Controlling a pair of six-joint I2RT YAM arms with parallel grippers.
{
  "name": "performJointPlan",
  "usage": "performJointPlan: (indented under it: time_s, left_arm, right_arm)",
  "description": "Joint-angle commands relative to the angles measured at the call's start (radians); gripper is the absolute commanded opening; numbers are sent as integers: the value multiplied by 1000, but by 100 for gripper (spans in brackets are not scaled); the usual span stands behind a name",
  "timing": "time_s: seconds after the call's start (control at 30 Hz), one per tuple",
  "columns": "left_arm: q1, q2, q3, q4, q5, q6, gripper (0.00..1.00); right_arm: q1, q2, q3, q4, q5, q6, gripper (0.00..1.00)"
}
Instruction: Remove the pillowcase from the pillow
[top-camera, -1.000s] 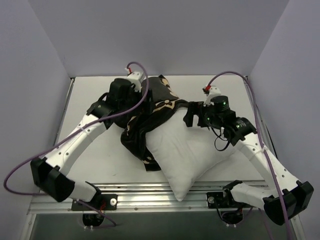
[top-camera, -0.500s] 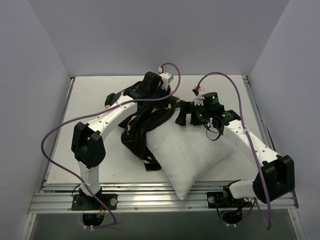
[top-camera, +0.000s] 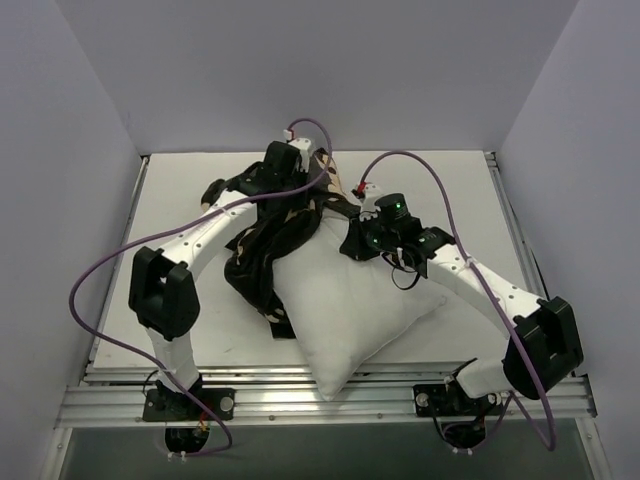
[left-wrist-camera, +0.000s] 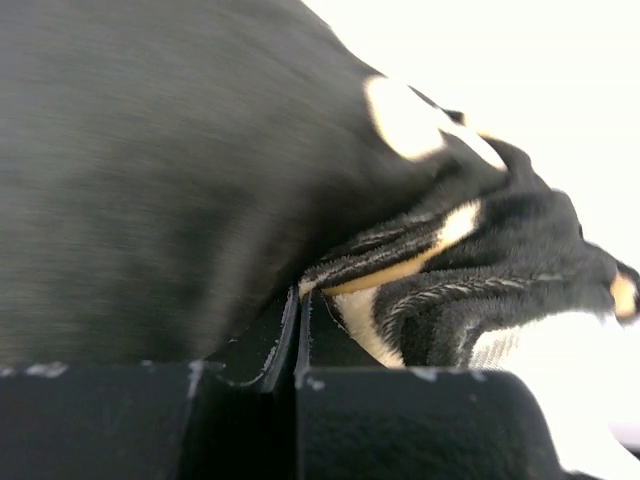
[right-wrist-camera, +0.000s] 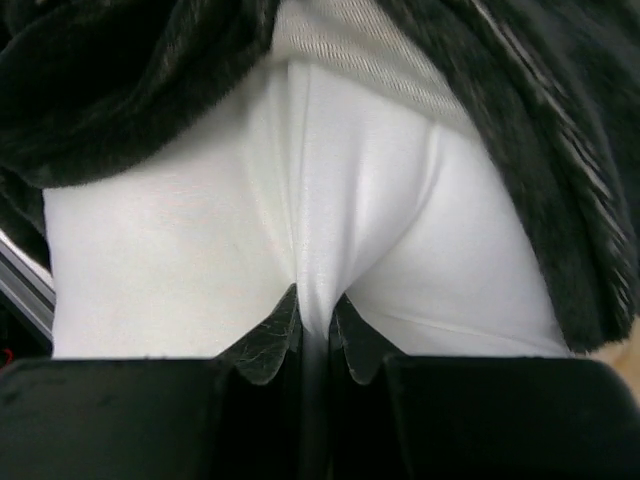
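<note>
Since the last look, the pillow (top-camera: 350, 310) has slid left on the tabletop (top-camera: 170, 210) along with both my arms. My left jaws are clamped on a fold of the pillowcase (left-wrist-camera: 420, 270) — it lies bunched around the pillow's far-left end — and my right jaws pinch a ridge of the pillow.

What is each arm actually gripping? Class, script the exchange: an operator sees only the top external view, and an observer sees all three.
Operator: From above, the left wrist hides its own tips. Are they gripping anything?
Observer: Yes. The left fingers are shut on a fold of the pillowcase, beside a tan printed edge.
Operator: And the right?
Observer: The right fingers pinch a raised ridge of the bare white pillow, with the pillowcase bunched just beyond it.
</note>
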Motion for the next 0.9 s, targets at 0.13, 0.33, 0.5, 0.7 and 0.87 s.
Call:
performJointPlan:
  time_s: [0.13,0.33,0.5,0.7,0.87]
  left_arm:
    - [207,-168,-85,108,-328,-102,2]
    - [282,-201,-83,166,-431,-81,2]
    - [298,-126,-14,58,-453,-107,2]
    - [289,-84,-120,151,-193,-196,3]
    - [227,-154,-149,289,-105,-141,34]
  right_arm:
    - [15,-242,12,-326,-2,-32,0]
    - [3,-392,48,-437,19,-13,0]
    - [-23,-452,49,-471,79,-10,0]
    - [-54,-379,-20,-388,56,0,0]
    - [6,-330,15,-325,122,13,18]
